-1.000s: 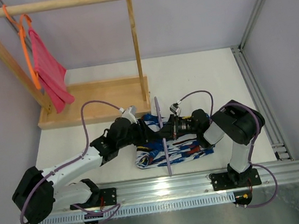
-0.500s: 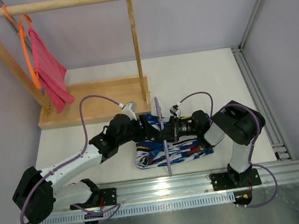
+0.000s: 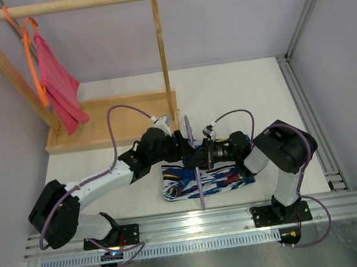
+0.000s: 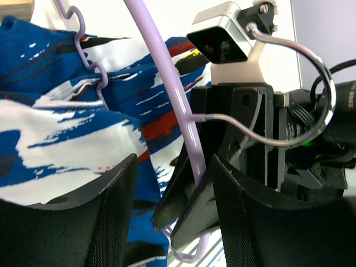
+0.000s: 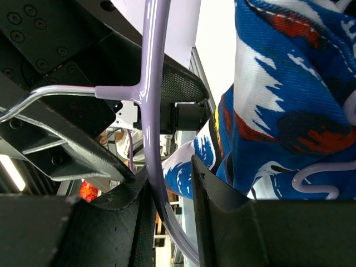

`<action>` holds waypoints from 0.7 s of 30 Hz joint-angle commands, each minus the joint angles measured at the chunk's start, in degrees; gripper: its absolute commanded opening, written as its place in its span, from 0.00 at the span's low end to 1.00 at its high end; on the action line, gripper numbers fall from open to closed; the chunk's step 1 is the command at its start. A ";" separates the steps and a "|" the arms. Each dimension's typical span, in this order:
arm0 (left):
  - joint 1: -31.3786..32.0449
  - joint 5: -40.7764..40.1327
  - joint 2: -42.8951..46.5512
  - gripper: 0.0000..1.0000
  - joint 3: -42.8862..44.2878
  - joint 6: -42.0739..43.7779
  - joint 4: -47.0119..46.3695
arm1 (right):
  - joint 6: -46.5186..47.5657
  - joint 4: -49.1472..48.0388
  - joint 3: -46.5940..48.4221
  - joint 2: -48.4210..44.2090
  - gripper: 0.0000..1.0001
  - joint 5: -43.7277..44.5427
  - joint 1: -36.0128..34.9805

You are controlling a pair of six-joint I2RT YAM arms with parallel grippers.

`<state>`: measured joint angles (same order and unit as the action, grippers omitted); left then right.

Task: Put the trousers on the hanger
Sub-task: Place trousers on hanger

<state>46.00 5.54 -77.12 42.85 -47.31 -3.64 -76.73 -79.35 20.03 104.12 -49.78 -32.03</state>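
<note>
Left pincer [image 4: 173, 178] (spread open) has advanced to the hanger [image 4: 167, 72], clamped by right pincer [image 5: 167, 192], above the trousers [image 4: 67, 133].

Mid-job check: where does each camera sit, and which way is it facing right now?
Top external: above and behind the bases, looking down on the table; left arm and right arm meet over the trousers.
Left wrist: on the left arm, facing the hanger and the right gripper clamping it; left gripper open below.
Right wrist: on the right arm, looking along the hanger toward the left arm; own fingers pinch it.
Shared: both wrist views show hanger and trousers.
</note>
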 commanded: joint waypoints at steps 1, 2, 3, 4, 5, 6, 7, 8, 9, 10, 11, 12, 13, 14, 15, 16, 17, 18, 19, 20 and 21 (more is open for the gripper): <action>-0.12 -0.71 -1.80 0.56 3.11 0.99 -4.44 | 0.88 -14.16 -0.43 0.47 0.31 -0.85 -0.58; -0.03 -0.71 -2.24 0.56 3.20 0.90 -4.97 | 0.88 -14.16 -0.35 0.65 0.31 -0.85 -0.49; -0.03 -0.88 -2.59 0.56 3.29 0.82 -5.15 | 0.88 -14.16 -0.34 0.65 0.31 -0.85 -0.58; -0.03 -1.23 -3.12 0.57 3.64 0.64 -4.98 | 0.97 -14.16 -0.34 0.65 0.31 -0.85 -0.58; -0.03 -1.58 -3.47 0.56 3.73 0.64 -4.97 | 0.97 -14.16 -0.26 0.56 0.32 -0.93 -0.49; 0.06 -2.02 -3.56 0.56 3.56 0.55 -5.06 | 0.97 -14.16 -0.34 0.56 0.31 -0.93 -0.58; -0.03 -2.37 -3.74 0.56 3.47 0.38 -5.24 | 1.05 -14.16 -0.34 0.56 0.31 -1.02 -0.58; 0.06 -2.81 -3.74 0.56 3.12 0.20 -5.50 | 1.14 -14.16 -0.34 0.65 0.32 -0.93 -0.58; 0.06 -3.51 -3.74 0.56 2.94 -0.06 -5.68 | 1.14 -14.16 -0.34 0.74 0.31 -0.85 -0.58; 0.06 -4.13 -3.82 0.56 2.85 -0.32 -5.68 | 1.14 -14.16 -0.43 0.82 0.32 -0.93 -0.58; 0.14 -4.66 -4.00 0.56 3.03 -0.41 -4.98 | 1.23 -14.16 -0.43 0.91 0.31 -0.85 -0.58; 0.14 -5.01 -4.17 0.56 3.38 -0.50 -4.19 | 1.32 -14.16 -0.52 1.00 0.31 -0.85 -0.49; 0.14 -5.54 -4.35 0.56 3.73 -0.42 -3.40 | 1.32 -14.16 -0.52 0.83 0.31 -0.85 -0.58; 0.14 -6.93 -5.05 0.54 4.08 -0.33 -2.17 | 1.32 -14.16 -0.69 0.83 0.32 -0.85 -0.58; 0.32 -7.56 -5.23 0.54 4.52 -0.24 -1.73 | 1.32 -14.16 -0.61 0.65 0.31 -0.76 -0.49; 0.32 -7.91 -5.49 0.53 4.70 -0.15 -1.20 | 1.32 -14.16 -0.70 0.56 0.32 -0.84 -0.58; 0.49 -8.35 -5.67 0.52 4.79 -0.15 -0.59 | 1.32 -14.16 -0.70 0.48 0.32 -0.85 -0.49; 0.67 -8.61 -5.67 0.52 4.87 -0.06 -0.32 | 1.32 -14.08 -0.78 0.30 0.34 -0.85 -0.49; 0.67 -8.96 -5.58 0.52 4.87 0.11 -0.32 | 1.23 -14.08 -0.96 0.30 0.35 -0.76 -0.58; 0.76 -9.14 -5.50 0.52 4.87 0.20 -0.14 | 1.40 -14.16 -0.96 0.30 0.36 -1.02 -0.49; 0.76 -9.41 -5.49 0.52 4.96 0.20 0.47 | 1.32 -14.08 -1.05 0.30 0.36 -1.02 -0.58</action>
<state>46.63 -0.08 -82.63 46.00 -47.81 -5.19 -76.69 -78.87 19.99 104.12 -49.74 -32.10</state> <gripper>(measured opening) 0.525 0.359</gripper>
